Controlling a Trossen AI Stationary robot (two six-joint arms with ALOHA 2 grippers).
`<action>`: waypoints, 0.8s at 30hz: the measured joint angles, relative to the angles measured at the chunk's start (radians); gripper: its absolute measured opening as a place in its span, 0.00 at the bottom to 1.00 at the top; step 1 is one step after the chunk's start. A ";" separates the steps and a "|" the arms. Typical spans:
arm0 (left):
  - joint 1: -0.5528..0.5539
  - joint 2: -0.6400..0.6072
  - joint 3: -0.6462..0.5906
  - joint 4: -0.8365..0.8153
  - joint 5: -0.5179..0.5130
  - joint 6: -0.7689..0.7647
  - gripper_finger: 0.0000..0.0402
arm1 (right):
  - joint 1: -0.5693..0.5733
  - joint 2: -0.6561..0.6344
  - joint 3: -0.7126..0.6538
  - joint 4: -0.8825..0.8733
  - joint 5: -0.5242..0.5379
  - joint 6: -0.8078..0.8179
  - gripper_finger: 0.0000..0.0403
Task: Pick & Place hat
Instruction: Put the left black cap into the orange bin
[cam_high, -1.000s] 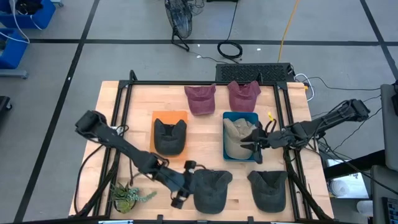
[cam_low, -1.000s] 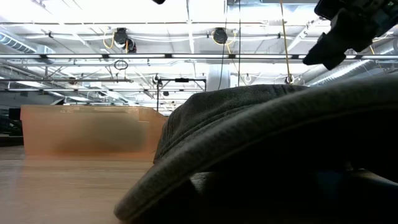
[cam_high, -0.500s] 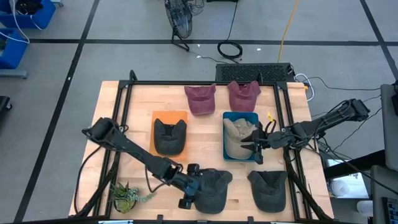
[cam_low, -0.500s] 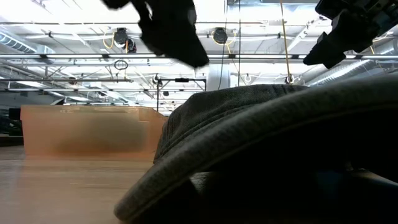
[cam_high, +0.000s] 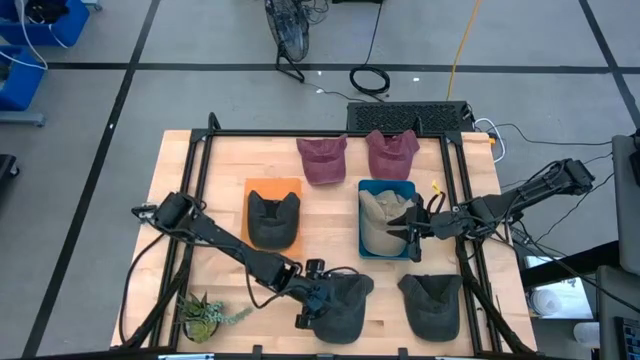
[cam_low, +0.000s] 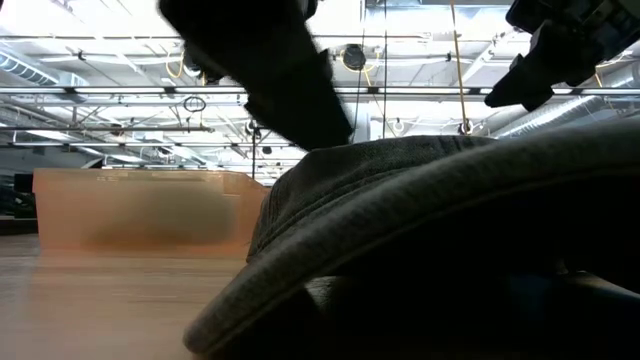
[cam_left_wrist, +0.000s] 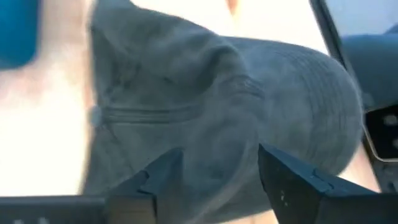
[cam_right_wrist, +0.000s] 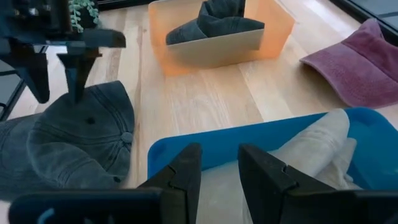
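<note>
L gripper (cam_high: 318, 301) hovering over dark grey hat (cam_high: 340, 305) at surface (cam_high: 220, 190) front edge, jaws apart, R gripper (cam_high: 411, 232) waiting over blue bin (cam_high: 386, 188), jaws slightly apart, holding nothing

The left arm reaches long and low across the near side, its elbow bent out to the left and the forearm running toward the middle. The left gripper (cam_high: 312, 296) hangs wrist-down with its fingers (cam_left_wrist: 292, 180) parted, a clear gap between the two tips. The right arm comes in from the far right, stretched nearly level with the wrist pointing inward. The right gripper (cam_high: 411, 232) sits at the end of it, its fingers (cam_right_wrist: 261, 168) a narrow way apart, nothing pinched between them that I can make out.
</note>
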 joint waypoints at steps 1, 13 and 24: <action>-0.003 0.002 0.000 -0.004 0.002 0.000 0.48 | 0.000 0.000 -0.005 0.006 0.000 0.001 0.23; -0.023 0.045 -0.001 0.042 0.003 0.001 0.38 | 0.000 0.000 -0.046 0.019 -0.004 0.052 0.23; -0.002 0.051 0.000 0.001 -0.002 0.054 0.10 | -0.002 -0.019 -0.047 0.029 -0.002 -0.003 0.23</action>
